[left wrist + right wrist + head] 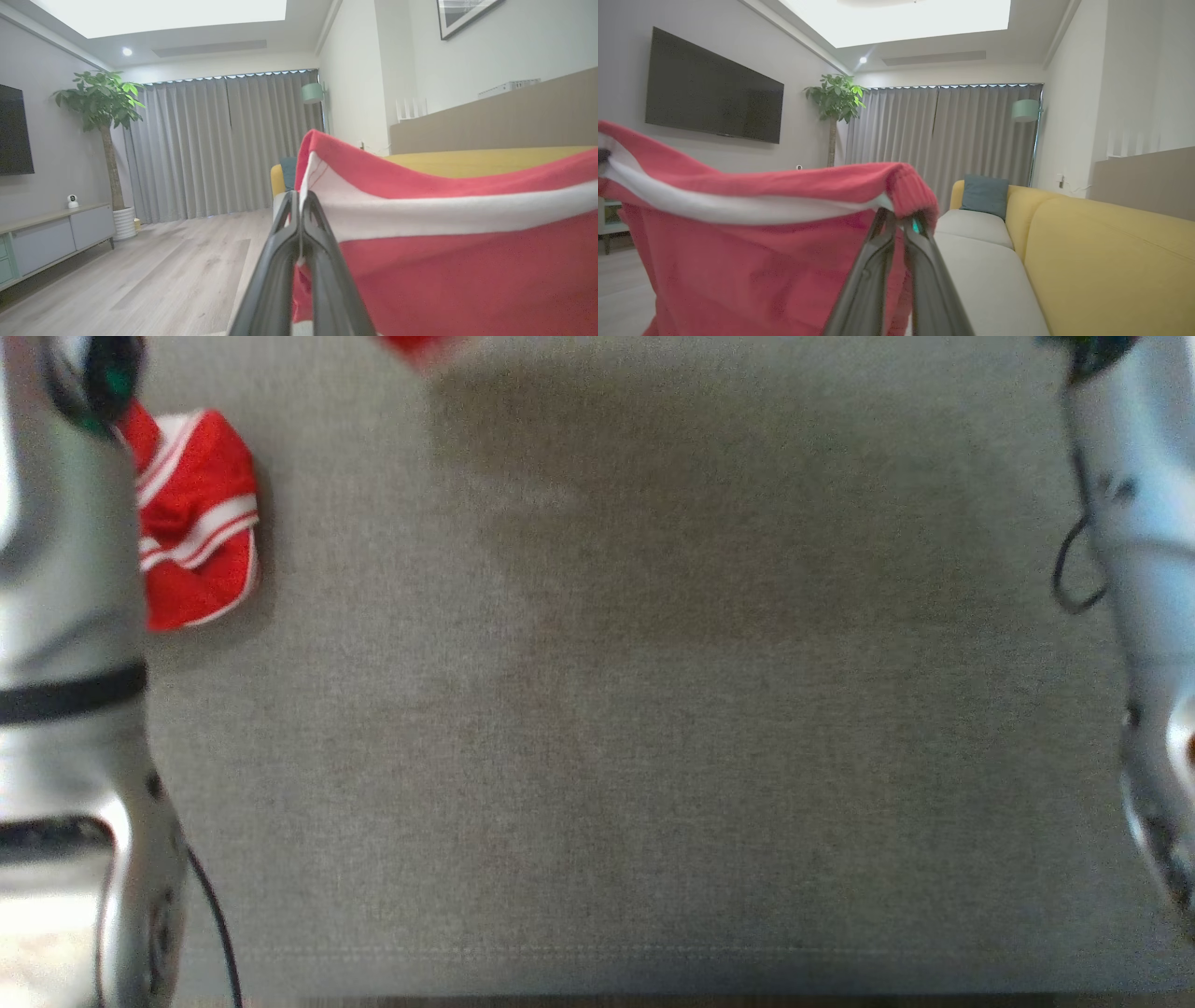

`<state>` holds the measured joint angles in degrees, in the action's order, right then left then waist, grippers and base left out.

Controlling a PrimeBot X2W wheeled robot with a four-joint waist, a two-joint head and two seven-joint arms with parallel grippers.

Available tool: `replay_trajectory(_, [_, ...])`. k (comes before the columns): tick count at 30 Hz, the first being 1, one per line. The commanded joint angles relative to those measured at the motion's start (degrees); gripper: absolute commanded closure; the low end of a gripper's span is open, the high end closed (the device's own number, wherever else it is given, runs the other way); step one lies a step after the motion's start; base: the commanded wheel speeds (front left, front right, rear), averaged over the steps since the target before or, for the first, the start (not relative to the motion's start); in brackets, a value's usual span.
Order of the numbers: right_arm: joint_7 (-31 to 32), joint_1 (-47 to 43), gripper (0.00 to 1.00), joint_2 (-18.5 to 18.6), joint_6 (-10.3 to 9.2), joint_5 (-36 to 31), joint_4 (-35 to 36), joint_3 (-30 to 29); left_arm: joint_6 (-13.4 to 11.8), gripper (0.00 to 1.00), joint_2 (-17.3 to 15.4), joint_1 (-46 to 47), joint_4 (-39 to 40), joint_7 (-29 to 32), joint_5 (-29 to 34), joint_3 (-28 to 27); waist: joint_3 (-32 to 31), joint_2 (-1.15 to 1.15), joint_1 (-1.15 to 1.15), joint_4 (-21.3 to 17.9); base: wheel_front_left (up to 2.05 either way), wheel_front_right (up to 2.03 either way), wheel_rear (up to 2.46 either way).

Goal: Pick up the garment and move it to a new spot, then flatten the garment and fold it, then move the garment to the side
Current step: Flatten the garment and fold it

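Left jaws clamped on red garment at white stripe; right jaws clamped on ribbed red edge.

Soft red cloth on the garment, matt, with a smooth white band and a ribbed knit hem in the right wrist view. Now the left gripper: dark plastic by the look, dull sheen. The seat cushion is grey woven fabric, slightly rough; the forearm is glossy silver; the floor is pale wood grain
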<state>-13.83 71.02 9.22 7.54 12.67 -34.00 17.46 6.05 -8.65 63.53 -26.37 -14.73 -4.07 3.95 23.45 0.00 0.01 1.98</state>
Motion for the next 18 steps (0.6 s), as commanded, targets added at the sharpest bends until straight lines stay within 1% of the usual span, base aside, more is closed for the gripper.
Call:
replay_trajectory(1, [-0.5,2.6,1.0,-1.3,-0.05,-0.8,1.3,-1.0,-0.5,1.0,-2.5,2.9,2.3,-0.3,0.4,-1.9,3.7,0.0,-0.01,1.1,0.0,0.0,0.0])
replay_trajectory(3, [-1.0,6.3,1.0,-1.5,-0.05,-3.4,-0.8,-3.5,-1.3,1.0,-2.3,5.4,3.6,-0.3,0.2,-3.2,4.9,0.0,-0.01,1.3,0.0,0.0,0.0])
replay_trajectory(5, [-1.1,8.4,1.0,-2.0,-0.05,-4.9,-1.0,-7.0,-1.5,1.0,-1.8,6.4,4.5,-0.3,0.0,-3.9,5.7,0.0,-0.01,1.6,0.0,0.0,0.0])
replay_trajectory(6, [-1.1,8.6,1.0,-2.3,-0.05,-5.2,-0.5,-8.4,-1.4,1.0,-1.4,6.0,4.7,-0.3,0.0,-3.8,5.8,0.0,-0.01,1.8,0.0,0.0,0.0])
replay_trajectory(8, [-1.1,7.1,1.0,-2.7,-0.05,-5.4,-0.2,-8.7,-0.9,1.0,-0.4,3.8,4.6,-0.3,-0.4,-3.5,5.8,0.0,-0.01,1.9,0.0,0.0,0.0])
replay_trajectory(12, [-1.2,-0.6,1.0,-2.3,-0.05,-3.3,-1.0,-5.4,-0.1,1.0,1.5,-4.6,3.4,-0.3,-1.6,-3.8,4.5,0.0,-0.01,1.6,0.0,0.0,0.0])
replay_trajectory(18, [-1.2,-15.4,1.0,-0.2,-0.05,4.4,-2.2,2.6,0.6,1.0,4.5,-20.0,1.5,-0.3,-3.8,-4.6,1.4,0.0,-0.01,0.4,0.0,0.0,0.0])
